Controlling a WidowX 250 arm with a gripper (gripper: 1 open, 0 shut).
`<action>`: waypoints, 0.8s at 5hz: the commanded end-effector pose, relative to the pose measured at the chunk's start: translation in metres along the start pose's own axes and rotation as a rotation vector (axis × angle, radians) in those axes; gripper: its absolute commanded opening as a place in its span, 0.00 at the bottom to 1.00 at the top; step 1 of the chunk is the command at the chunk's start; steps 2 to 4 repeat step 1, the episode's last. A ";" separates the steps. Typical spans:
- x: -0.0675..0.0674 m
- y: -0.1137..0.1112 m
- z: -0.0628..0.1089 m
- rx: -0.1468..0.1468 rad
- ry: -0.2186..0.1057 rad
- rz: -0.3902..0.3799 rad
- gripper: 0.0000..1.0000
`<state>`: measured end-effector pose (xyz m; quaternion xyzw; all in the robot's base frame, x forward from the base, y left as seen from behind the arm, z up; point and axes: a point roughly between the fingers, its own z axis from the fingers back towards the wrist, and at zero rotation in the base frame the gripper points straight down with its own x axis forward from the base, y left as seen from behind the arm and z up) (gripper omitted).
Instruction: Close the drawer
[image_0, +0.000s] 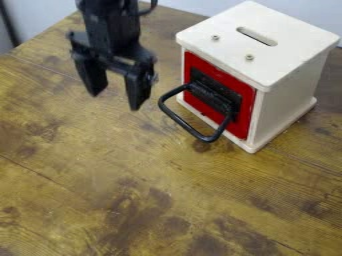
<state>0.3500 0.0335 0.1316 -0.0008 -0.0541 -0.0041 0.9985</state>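
— Start at the left. What's the black robot claw (116, 80) doing?

— Hanging towards the far left corner of the brown wooden tabletop (94, 190), its two fingers spread wide with nothing between them. It's clear of the handle

— And the drawer?

— To the right, towards the far right corner: the small bright red drawer with the black front plate (242, 122), sitting in the cream-white cube housing (287, 100). Its black rounded loop handle (182, 122) sticks out towards the left edge

— So which step are we at?

— The last, I'd say. The red face looks about flush with the housing, so the pushing seems done. From here I can't swear there's no slim gap

— Then what does the next move call for?

— Keeping the claw away if it's home; otherwise, a gentle, straight push on the front, without hooking that loop

— Count them for me?

— One claw, one drawer, one loop handle, one housing. On the housing's top, two metal screws and one slot (258, 36)
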 end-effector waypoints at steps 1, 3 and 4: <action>0.008 -0.008 0.041 0.007 -0.096 -0.002 1.00; 0.008 -0.008 0.041 0.007 -0.096 -0.002 1.00; 0.008 -0.008 0.041 0.007 -0.096 -0.002 1.00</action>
